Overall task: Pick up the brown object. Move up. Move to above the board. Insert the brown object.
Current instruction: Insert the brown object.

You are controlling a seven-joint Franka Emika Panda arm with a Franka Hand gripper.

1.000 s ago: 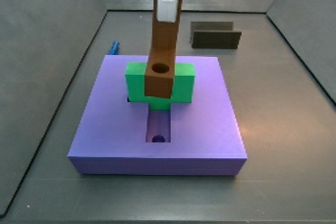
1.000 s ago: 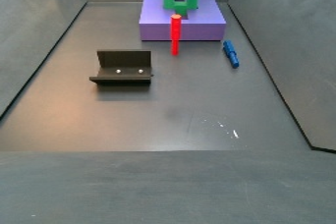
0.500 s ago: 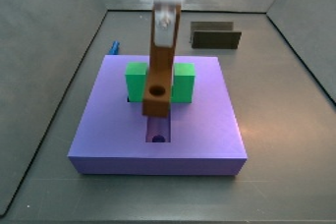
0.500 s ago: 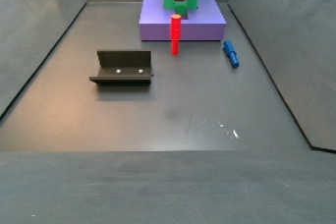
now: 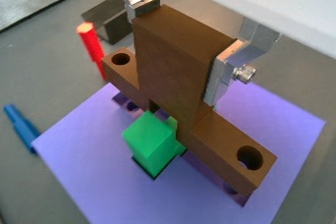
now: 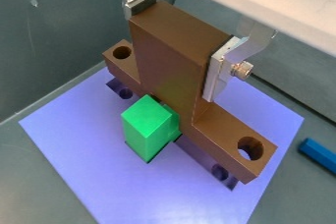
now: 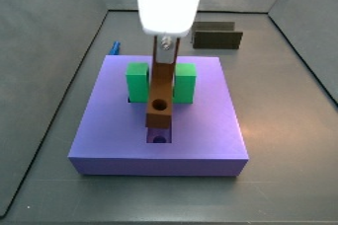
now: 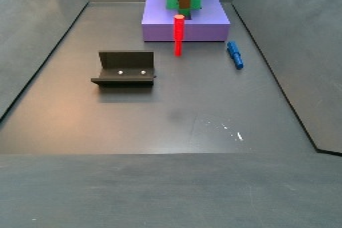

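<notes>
My hand (image 5: pixel 184 41) is over the middle of the board (image 7: pixel 211 130), and my two silver fingers (image 6: pixel 226 68) pinch the upright post of the brown piece (image 5: pixel 178 71) from opposite sides, pads flat against the wood. In both wrist views the piece's flat bar lies along the board's central groove, with a round hole near each end of the bar (image 6: pixel 250 149). Whether the bar is fully seated in the groove or just above it I cannot tell.

The green bracket (image 6: pixel 151 128) sits on the board touching the bar's side in both wrist views; in a side view its two green arms (image 7: pixel 136 83) show on either side of the brown piece (image 7: pixel 160 89). The groove (image 7: pixel 160 133) with a small hole shows beyond the bar's end nearer that camera.

A red cylinder (image 8: pixel 179 34) stands upright at the board's edge (image 8: pixel 201 32). A blue pen-like piece (image 8: pixel 235 54) lies on the floor just beside the board. The fixture (image 8: pixel 126 70) stands on the floor well apart from the board.
</notes>
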